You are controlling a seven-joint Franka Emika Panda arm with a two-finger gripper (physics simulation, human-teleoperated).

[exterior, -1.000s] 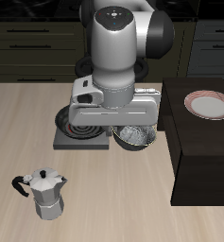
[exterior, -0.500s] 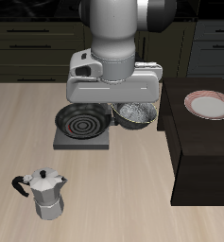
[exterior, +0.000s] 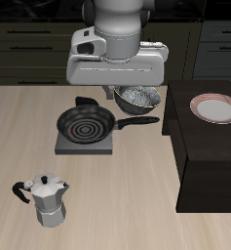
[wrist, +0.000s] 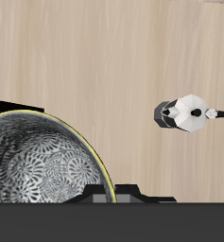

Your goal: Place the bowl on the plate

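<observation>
The jaws themselves were partly hidden: in the exterior view the arm's bulky wrist housing covered most of them, but in the wrist view both fingertips showed at the bottom edge, nearly closed with the bowl's (wrist: 43,165) rim between them. Since the bowl (exterior: 137,98) hung clear of the tabletop (exterior: 29,137) just beneath the gripper (exterior: 136,88), the fair judgement was that they were clamped on its rim, carrying it. The bowl was raised above the black frying pan (exterior: 86,124) and its handle, which sat on a grey square mat; that height probably served to clear the pan and then the edge of the dark raised block (exterior: 210,146) beside it. The plate (exterior: 214,107), white with a red-pink ring, lay on top of that block, well apart from the bowl and empty, so the bowl was not yet set down. The task looked roughly halfway: lifted, with the sideways carry toward the plate and the lowering left to do. The next move would call for keeping the bowl level and high enough to pass over the block's edge. A rim grip on a smooth metal bowl could let it tilt or slip. A silver moka pot (exterior: 49,198) stood nearer the table's front edge, far from the path, and it also showed in the wrist view (wrist: 189,114).
</observation>
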